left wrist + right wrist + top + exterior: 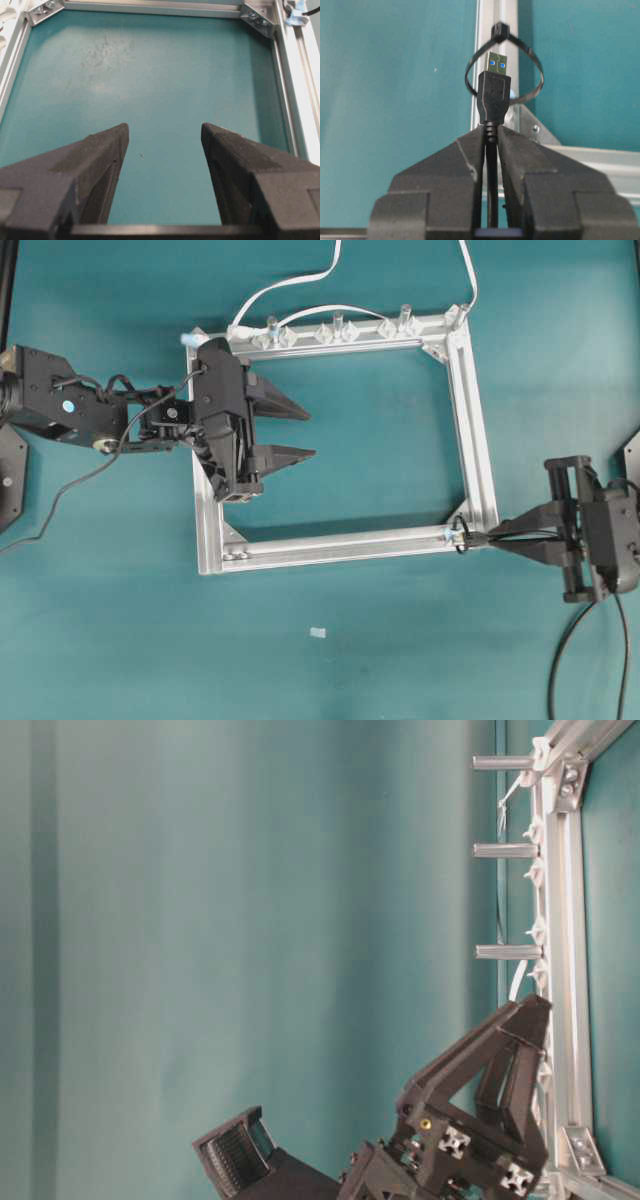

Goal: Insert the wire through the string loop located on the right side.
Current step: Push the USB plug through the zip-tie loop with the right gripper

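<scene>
- The left gripper (308, 432) hangs over the left bar of the metal frame (478, 420), fingers pointing toward the middle of the square. Its fingers are spread wide with nothing between them; the left wrist view shows only bare green table (150, 75) in the gap.
- A white cable (300, 280) runs along the top bar of the frame, past a row of clear clips (338, 333) standing in pairs.
- The loop (504, 65) sits at the frame's lower right corner. In the right wrist view it stands as a thin dark ring against the frame bar, with a small knot at its top.
- The wire (493, 97) ends in a black plug with a metal tip. The tip appears within the ring in that view; whether it has passed through the loop cannot be told.
- The right gripper (500, 537) reaches in from the right edge, fingers pressed together, pinching the wire just behind the plug.
</scene>
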Motion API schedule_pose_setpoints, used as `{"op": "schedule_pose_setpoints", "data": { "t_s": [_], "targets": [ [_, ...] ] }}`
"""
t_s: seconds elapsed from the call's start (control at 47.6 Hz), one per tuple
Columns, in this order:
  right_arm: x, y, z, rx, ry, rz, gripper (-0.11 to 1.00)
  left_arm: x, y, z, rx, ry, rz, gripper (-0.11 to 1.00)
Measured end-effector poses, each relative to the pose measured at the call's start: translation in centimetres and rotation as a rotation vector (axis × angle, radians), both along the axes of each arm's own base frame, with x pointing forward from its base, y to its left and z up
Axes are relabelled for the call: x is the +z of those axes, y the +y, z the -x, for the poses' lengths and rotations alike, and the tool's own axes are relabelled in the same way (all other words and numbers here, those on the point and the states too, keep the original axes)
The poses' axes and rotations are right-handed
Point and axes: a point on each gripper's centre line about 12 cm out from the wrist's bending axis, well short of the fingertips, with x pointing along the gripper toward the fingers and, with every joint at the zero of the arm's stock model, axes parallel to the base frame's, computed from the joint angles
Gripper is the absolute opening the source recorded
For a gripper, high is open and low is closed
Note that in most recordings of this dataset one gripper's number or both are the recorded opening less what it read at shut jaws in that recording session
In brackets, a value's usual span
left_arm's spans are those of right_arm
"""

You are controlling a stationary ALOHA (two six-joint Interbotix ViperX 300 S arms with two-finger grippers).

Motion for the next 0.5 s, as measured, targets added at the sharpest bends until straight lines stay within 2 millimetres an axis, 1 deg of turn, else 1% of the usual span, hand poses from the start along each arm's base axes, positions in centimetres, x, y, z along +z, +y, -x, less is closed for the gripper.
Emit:
{"op": "schedule_pose_setpoints", "data": {
  "t_s": [0.504],
  "targets": [
    [0.0,0.1,-1.7,-0.037,0.006,0.005,0.11,0.0,-0.7,0.0,-0.018,0.000,0.000,0.62]
  ]
}}
